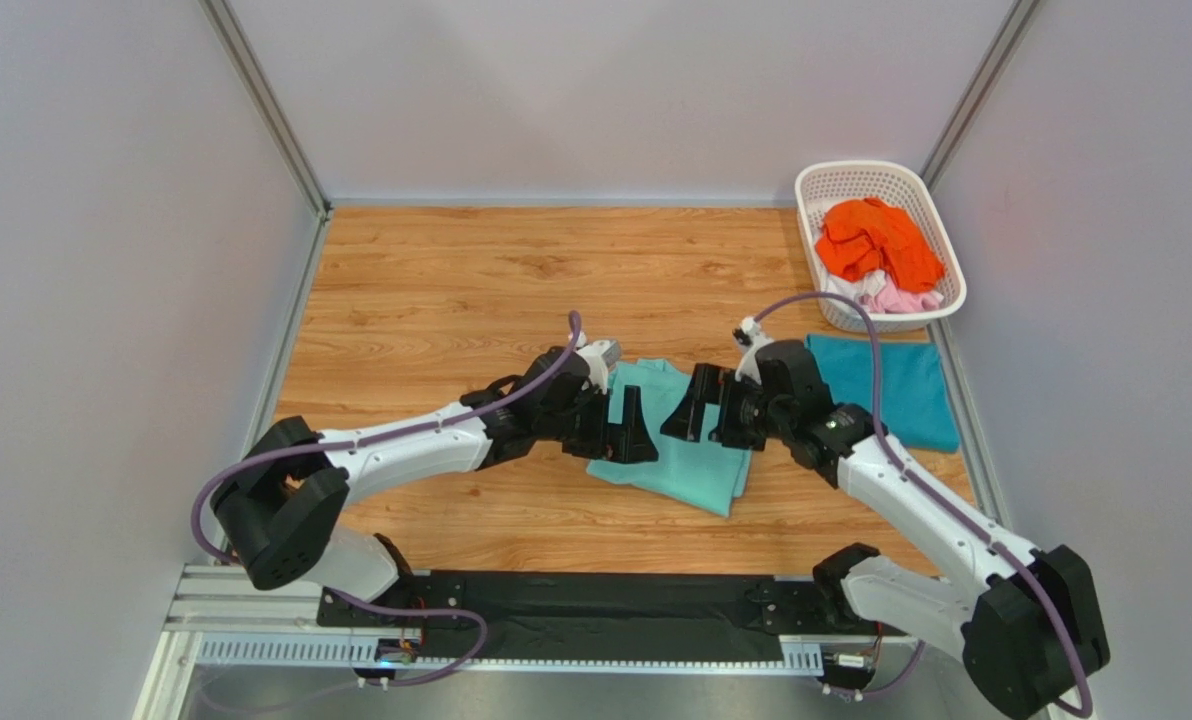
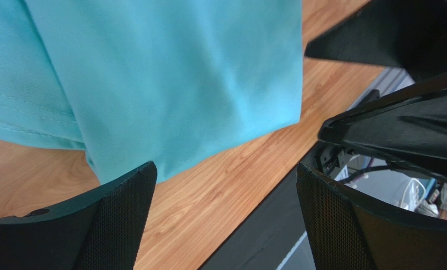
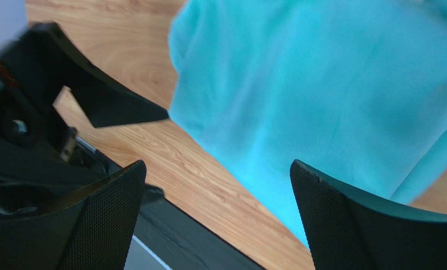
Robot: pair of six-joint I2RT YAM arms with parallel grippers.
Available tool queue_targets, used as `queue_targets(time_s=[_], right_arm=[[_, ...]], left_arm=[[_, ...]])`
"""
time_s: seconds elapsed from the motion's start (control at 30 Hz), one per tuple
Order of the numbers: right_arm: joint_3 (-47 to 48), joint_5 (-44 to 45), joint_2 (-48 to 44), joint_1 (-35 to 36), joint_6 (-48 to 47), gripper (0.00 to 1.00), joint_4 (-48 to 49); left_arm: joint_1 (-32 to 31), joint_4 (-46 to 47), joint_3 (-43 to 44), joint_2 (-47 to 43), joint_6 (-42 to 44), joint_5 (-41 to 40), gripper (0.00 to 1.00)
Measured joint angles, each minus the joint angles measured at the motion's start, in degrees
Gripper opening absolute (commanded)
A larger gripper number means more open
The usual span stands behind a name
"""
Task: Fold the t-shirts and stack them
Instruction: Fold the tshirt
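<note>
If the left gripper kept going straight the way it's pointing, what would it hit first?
Probably the mint t-shirt, which lies on the table below; depth is unclear from above.

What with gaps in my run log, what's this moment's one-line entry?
left gripper open | right gripper open | both at mint tee | teal tee folded flat

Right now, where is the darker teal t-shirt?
In the top view the darker teal t-shirt lies flat at far right, just in front of the white basket and right of the mint green t-shirt.
</note>
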Motion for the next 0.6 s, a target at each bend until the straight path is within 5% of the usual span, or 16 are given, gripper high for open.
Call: queue_targets(time_s=[0.13,0.33,0.6], right_arm=[[-7.9,2.6,-3.9,0.3,5.3,1.0,-2.2],[-6.3,8.5,-6.6,0.3,6.1,1.0,-8.3],[-7.3,1.2,-4.4,0.3,9.5,1.0,-2.5]], left_arm=[[0.0,-0.9,0.2,1.2,0.5,-2.4,1.0],[0.2,-2.5,4.2,8.1,2.3,-3.2,1.0],[3.3,-2.0,6.9,11.3,3.8,-2.5,1.0]])
